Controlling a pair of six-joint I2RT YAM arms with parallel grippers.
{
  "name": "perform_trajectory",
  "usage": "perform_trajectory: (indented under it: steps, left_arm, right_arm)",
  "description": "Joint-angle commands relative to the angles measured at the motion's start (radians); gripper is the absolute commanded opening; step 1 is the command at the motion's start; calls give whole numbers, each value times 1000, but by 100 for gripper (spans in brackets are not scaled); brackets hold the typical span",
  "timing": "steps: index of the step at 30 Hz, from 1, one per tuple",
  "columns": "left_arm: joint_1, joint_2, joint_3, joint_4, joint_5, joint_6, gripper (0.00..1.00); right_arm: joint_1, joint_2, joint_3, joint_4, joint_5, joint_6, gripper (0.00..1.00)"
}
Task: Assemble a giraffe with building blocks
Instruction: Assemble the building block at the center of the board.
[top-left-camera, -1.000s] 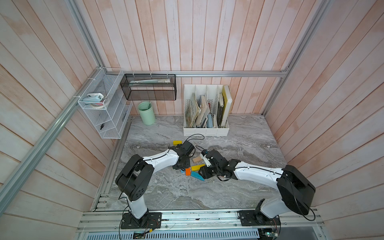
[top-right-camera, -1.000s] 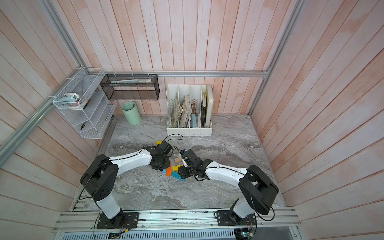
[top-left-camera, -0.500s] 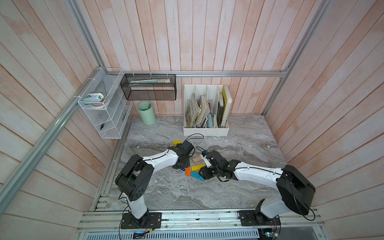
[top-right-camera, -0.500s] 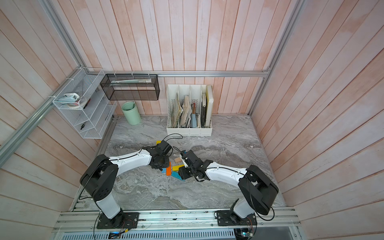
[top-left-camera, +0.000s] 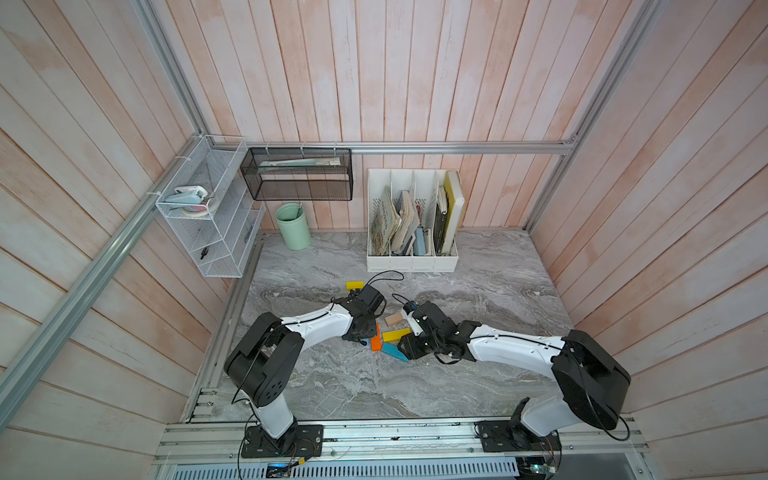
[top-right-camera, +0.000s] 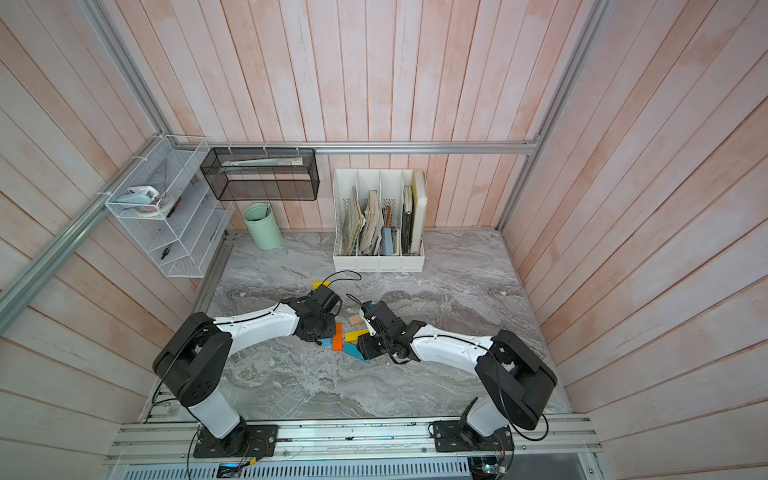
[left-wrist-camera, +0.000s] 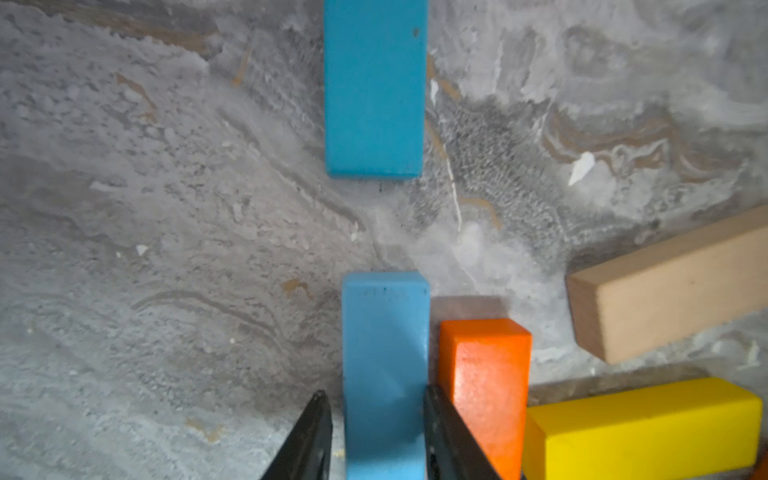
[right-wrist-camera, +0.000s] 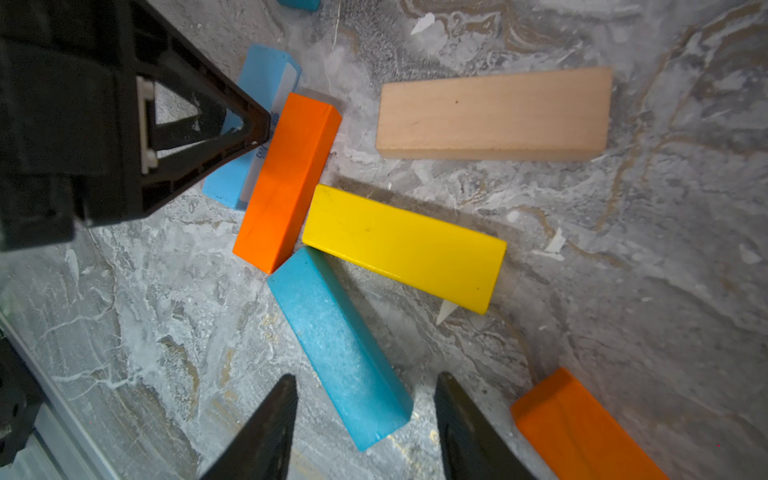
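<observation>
Building blocks (top-left-camera: 376, 343) lie loose mid-table between the arms. The left gripper (left-wrist-camera: 376, 395) has its black fingers (left-wrist-camera: 309, 440) close along both sides of a light blue rectangular wooden bar (left-wrist-camera: 384, 353) lying flat; whether they pinch it, I cannot tell. The right gripper (right-wrist-camera: 365, 377) stands open astride the end of a teal bar (right-wrist-camera: 336, 340), clear of it. An orange bar (right-wrist-camera: 286, 178) sits just beside the light blue one, with a yellow bar (right-wrist-camera: 403, 247) and a plain tan bar (right-wrist-camera: 494, 112) farther out on the grey marble tabletop (top-left-camera: 374, 386).

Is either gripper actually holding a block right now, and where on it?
Right gripper: nothing; its open jaws straddle one end of the teal block. Left gripper brackets the light blue block across its width; whether it is clamped cannot be told.
</observation>
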Motion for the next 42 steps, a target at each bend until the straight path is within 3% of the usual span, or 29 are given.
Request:
perform_trajectory:
  steps: [1, 14, 21, 32, 42]
  left_arm:
    - [14, 23, -60, -106, -19, 9, 40]
    - [21, 39, -32, -80, 20, 36, 40]
    - [10, 64, -7, -67, 46, 30, 31]
    - [-4, 138, 103, -69, 64, 5, 31]
    - [-6, 132, 88, -81, 37, 5, 32]
  right_arm:
    - [-4, 20, -7, 11, -16, 15, 56]
    - [-5, 26, -5, 11, -16, 17, 55]
    - [-4, 26, -15, 19, -16, 23, 56]
    - [-5, 24, -10, 11, -6, 16, 56]
    - [-6, 21, -24, 18, -3, 21, 55]
